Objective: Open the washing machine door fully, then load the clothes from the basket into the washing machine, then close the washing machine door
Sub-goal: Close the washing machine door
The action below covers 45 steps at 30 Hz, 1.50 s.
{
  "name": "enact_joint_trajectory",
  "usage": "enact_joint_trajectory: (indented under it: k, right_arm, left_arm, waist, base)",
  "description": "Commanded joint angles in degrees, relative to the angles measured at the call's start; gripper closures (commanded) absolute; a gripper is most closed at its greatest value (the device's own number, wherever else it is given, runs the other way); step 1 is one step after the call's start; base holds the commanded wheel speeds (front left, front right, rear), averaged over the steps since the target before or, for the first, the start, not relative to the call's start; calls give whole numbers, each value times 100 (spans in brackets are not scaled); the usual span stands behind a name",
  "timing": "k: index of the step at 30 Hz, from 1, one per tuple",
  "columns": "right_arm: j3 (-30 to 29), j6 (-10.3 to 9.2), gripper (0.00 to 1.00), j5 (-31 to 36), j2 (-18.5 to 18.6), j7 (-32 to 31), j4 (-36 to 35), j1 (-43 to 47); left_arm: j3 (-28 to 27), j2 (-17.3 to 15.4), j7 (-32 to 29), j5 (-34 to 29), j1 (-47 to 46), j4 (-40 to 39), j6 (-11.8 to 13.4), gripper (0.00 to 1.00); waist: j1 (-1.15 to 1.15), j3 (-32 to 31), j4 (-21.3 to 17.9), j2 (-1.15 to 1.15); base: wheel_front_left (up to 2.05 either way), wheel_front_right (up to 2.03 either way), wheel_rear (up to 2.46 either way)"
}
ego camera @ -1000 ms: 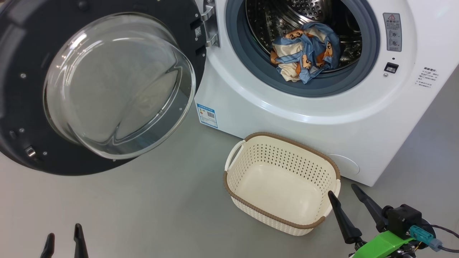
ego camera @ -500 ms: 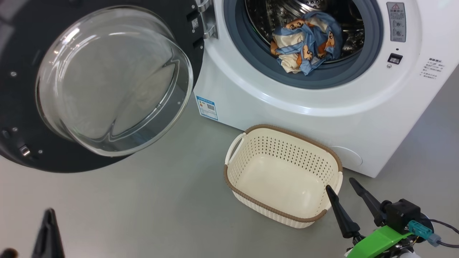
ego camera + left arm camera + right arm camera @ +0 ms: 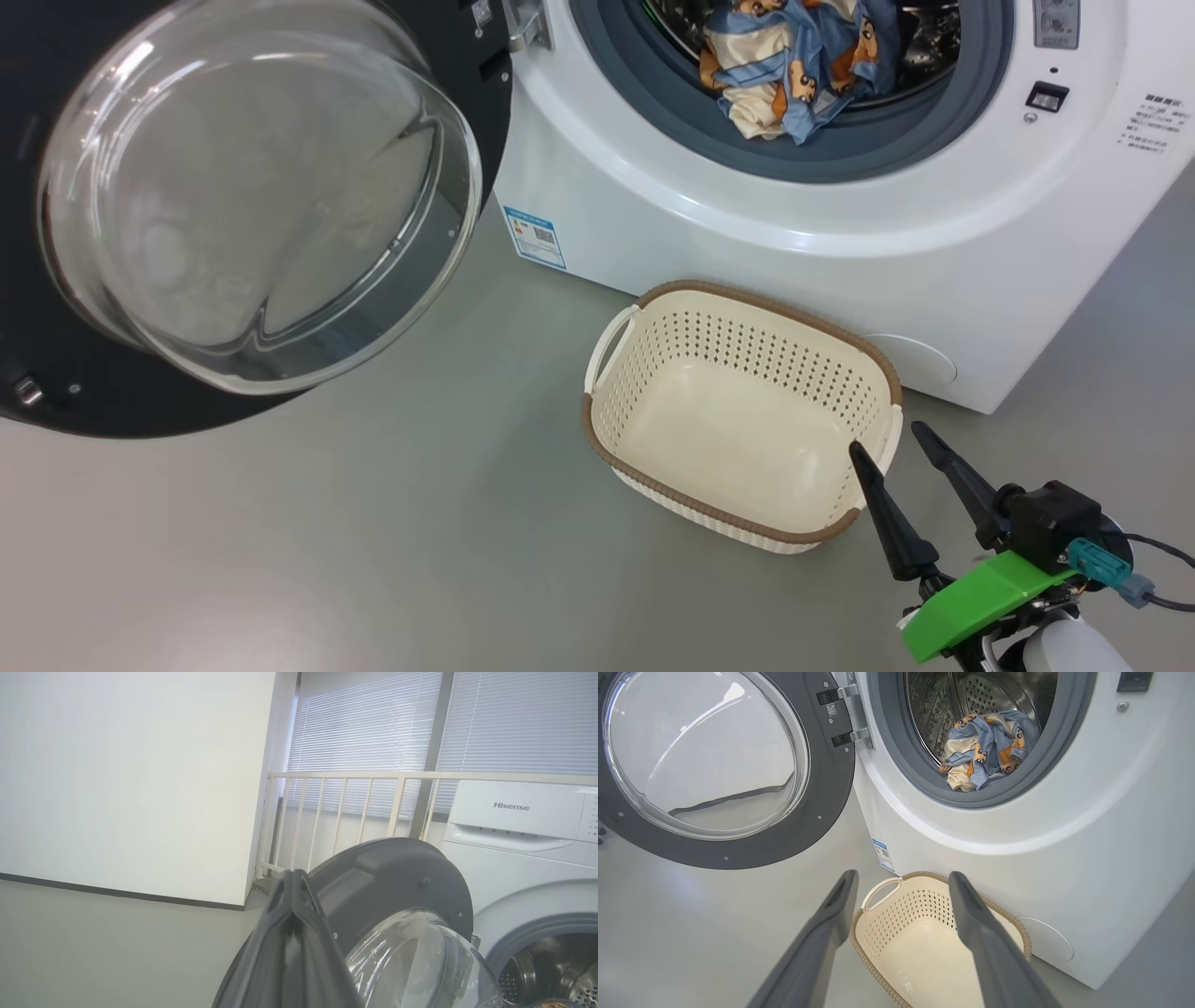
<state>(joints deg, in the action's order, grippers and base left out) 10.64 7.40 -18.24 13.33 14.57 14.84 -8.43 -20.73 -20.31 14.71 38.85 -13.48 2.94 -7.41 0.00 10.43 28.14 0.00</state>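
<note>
The washing machine door point(image 3: 233, 205) stands swung wide open at the left, its glass bowl facing me. Blue printed clothes point(image 3: 794, 65) with cream cloth lie inside the drum of the white washing machine point(image 3: 747, 233). On the floor before the machine sits the cream basket point(image 3: 747, 350), with nothing inside. My right gripper point(image 3: 885, 439) hovers open at the basket's near right corner; in the right wrist view its fingers point(image 3: 822, 933) spread above the basket point(image 3: 896, 924), with the clothes point(image 3: 985, 751) beyond. My left gripper point(image 3: 292, 877) is shut on nothing, pointing toward the door point(image 3: 387, 882).
Grey floor point(image 3: 373, 541) spreads left of the basket and under the door. A blue label point(image 3: 535, 238) marks the machine's lower corner. In the left wrist view a white wall point(image 3: 131, 779), a cream railing point(image 3: 355, 807) and window blinds point(image 3: 364, 728) stand behind the machine.
My left gripper's fingers have come together from open. The head camera has shifted, so the whole scene slid up the view. My right gripper stays open by the basket.
</note>
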Motion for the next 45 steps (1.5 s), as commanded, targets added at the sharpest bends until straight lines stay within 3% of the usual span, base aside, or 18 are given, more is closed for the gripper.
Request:
enact_joint_trajectory:
  k: [1, 4, 9, 15, 20, 28, 45]
  right_arm:
    - [159, 9, 0, 7, 62, 43, -131, -133]
    - [176, 9, 0, 9, 68, 43, -126, -160]
    - [208, 9, 0, 2, 86, 43, -99, -189]
    - [291, 9, 0, -10, 147, 43, -71, -202]
    - [359, 9, 0, -2, 200, 43, -74, -224]
    - [491, 9, 0, 22, 305, 43, -87, -325]
    - [660, 9, 0, 113, 461, 43, -125, -657]
  left_arm:
    - [-288, -626, 29, 347, -441, 126, -8, 100]
    - [-316, -916, 16, 853, -723, 477, -8, 100]
    - [-342, -1544, -424, 2207, -1411, 1528, -8, 100]
    - [-173, -2122, -1596, 3557, -2206, 2695, -8, 100]
    - [158, -2467, -2699, 4112, -2671, 3307, -8, 100]
    - [561, -2641, -4046, 4556, -3195, 4023, -8, 100]
    - [656, -2465, -4087, 4673, -3445, 4382, -8, 100]
  waist:
    - [0, 83, -26, 0]
    - [0, 120, -40, 0]
    - [0, 181, -63, 0]
    - [0, 214, -85, 0]
    - [0, 302, -99, 0]
    - [0, 558, -172, 0]
    - [0, 1145, -359, 0]
  base:
    - [0, 0, 0]
    - [0, 0, 0]
    - [0, 0, 0]
    - [0, 0, 0]
    - [0, 0, 0]
    - [0, 0, 0]
    - [0, 0, 0]
